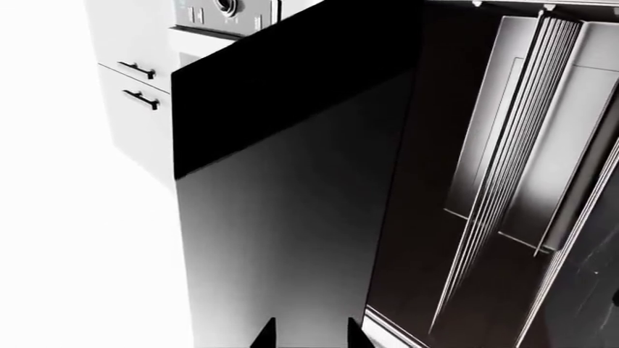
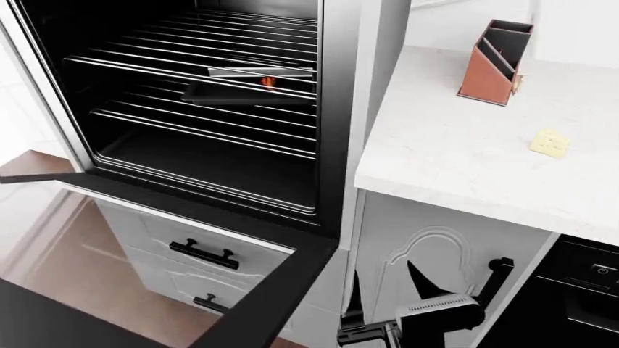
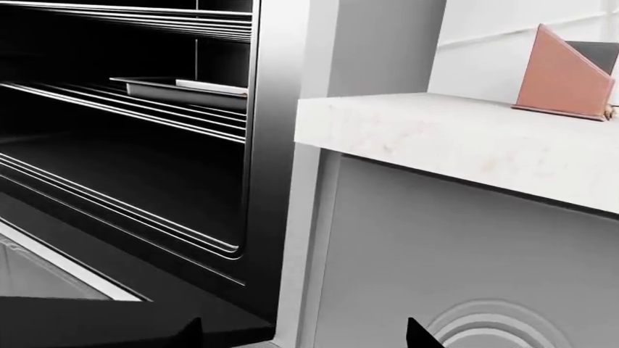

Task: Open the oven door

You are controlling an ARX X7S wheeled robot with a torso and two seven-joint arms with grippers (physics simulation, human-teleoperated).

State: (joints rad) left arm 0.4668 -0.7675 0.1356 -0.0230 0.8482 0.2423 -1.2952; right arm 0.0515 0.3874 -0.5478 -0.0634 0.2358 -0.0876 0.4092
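The right hand (image 2: pixel 411 326), a dark steel-grey unit at the lower right of the head frame, hangs free in front of the white arched-panel cabinet door (image 2: pixel 435 254). Its wrist view shows only two black fingertips (image 3: pixel 418 335) set well apart with nothing between them: released. The left hand (image 1: pixel 307 335) is cut off in its wrist view; two dark fingertips (image 1: pixel 263 335) stand apart at the lower edge of the frame, grasping nothing. It does not appear in the head view.

The large dark tinted-glass oven door (image 2: pixel 145 290) is partly lowered, filling the lower left of the head frame and showing through its window the white drawers with black handles (image 2: pixel 204 254) beneath. Its bar handle is out of frame.

Beyond it, the black oven cavity (image 2: pixel 193 94) stands exposed, holding steel wire racks (image 2: pixel 193 72) and a shallow steel tray (image 3: pixel 184 90). A small red item on the tray shows in the head view only and is too blurred to identify.

At right, the white marble-patterned surface (image 2: pixel 464 145) carries a terracotta-and-grey angled holder (image 2: pixel 495 61) and a small pale yellow square (image 2: pixel 549 143).
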